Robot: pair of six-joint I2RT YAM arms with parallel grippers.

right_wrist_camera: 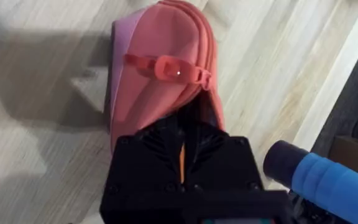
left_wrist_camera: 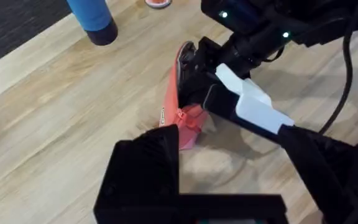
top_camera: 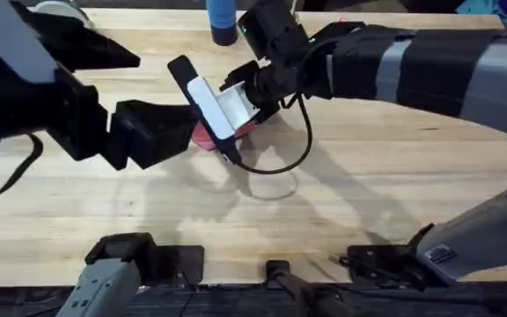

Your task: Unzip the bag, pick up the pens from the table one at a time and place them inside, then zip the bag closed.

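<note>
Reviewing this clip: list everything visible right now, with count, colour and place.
bag: one, pink-red, mid-table between both grippers.
zip pull: one, pink-red, on the bag's near end.
cylinder: one, blue with a dark base, upright near the table's far edge.
table: one, pale wood planks, under everything.
left gripper: one, black, open above the table, not touching the bag.
right gripper: one, black, closed on an orange pen at the bag's open mouth.

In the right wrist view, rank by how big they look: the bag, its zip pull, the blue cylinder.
1. The bag, largest.
2. The blue cylinder, cut off at the edge, so its rank is unsure.
3. The zip pull, smallest.
</note>
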